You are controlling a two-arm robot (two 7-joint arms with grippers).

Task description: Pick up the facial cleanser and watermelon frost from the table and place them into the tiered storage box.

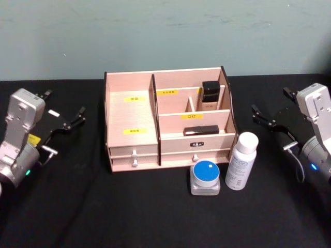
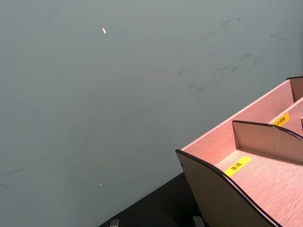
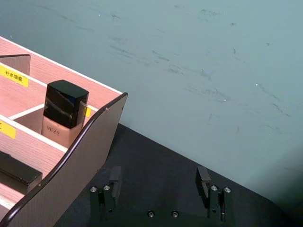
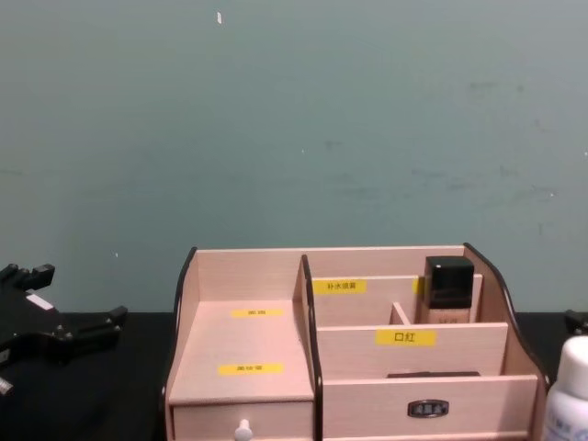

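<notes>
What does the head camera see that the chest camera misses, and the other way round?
Head view, not chest: the blue-lidded jar in front of the tiered storage box. Chest view, not head: a white speck high on the wall. Both: the box, the black-capped bottle inside it, the white bottle and the left end effector.
</notes>
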